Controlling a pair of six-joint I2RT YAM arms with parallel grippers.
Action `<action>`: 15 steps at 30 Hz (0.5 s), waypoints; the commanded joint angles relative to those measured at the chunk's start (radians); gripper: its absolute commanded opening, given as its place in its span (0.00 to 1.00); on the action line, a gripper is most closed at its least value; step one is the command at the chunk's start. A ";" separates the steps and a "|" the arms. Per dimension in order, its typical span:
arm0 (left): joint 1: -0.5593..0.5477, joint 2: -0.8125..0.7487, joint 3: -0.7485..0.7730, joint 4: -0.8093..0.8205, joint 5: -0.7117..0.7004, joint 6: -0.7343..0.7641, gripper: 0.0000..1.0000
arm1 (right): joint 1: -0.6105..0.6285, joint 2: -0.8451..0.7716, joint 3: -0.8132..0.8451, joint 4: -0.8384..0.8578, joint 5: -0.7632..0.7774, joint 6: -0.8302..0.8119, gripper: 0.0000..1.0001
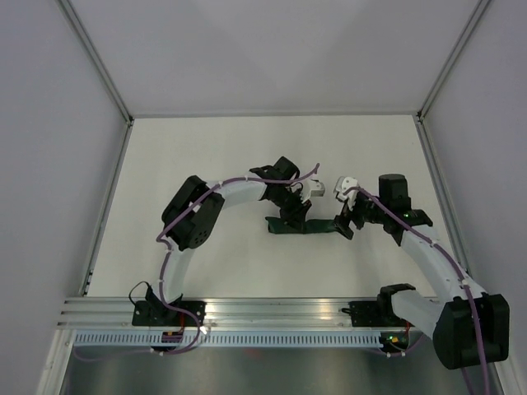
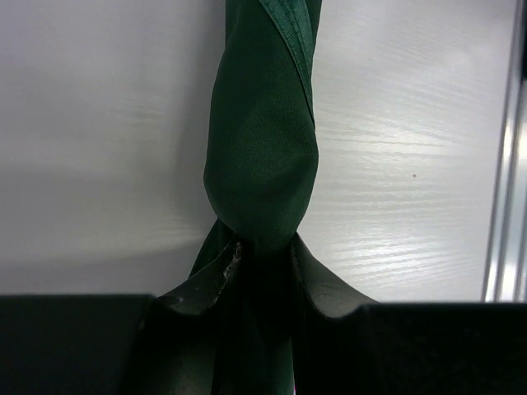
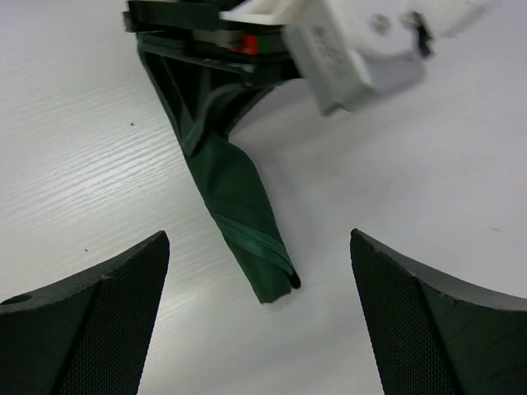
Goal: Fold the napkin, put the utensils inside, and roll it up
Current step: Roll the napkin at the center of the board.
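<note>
Holds rolled napkin [image 1: 306, 225] near its middle in clamped left gripper [image 2: 263, 251]; long axis toward right gripper [image 3: 259, 239], spread wide, free end between its jaws

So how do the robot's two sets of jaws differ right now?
The left jaws pinch the rolled green napkin near its middle; the right jaws stand wide open, empty. The left touch it; the right flank one end without touching. Both are black.
</note>
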State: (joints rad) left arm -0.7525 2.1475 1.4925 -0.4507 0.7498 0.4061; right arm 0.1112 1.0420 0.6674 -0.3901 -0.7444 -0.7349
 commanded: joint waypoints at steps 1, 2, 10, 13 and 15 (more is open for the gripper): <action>-0.005 0.098 0.032 -0.186 0.062 -0.052 0.09 | 0.108 0.007 -0.043 0.063 0.052 -0.084 0.95; -0.004 0.109 0.041 -0.201 0.071 -0.053 0.09 | 0.134 0.006 -0.070 0.074 0.101 -0.090 0.95; 0.005 0.176 0.090 -0.270 0.102 -0.058 0.09 | 0.320 0.061 -0.117 0.135 0.253 -0.139 0.95; 0.005 0.189 0.100 -0.281 0.103 -0.062 0.10 | 0.376 0.099 -0.121 0.160 0.304 -0.139 0.95; 0.007 0.196 0.106 -0.289 0.099 -0.064 0.10 | 0.416 0.128 -0.127 0.177 0.326 -0.139 0.94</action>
State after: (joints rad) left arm -0.7452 2.2646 1.6119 -0.6479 0.9455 0.3527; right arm 0.4824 1.1404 0.5503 -0.2802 -0.4843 -0.8478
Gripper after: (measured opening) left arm 0.287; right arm 0.947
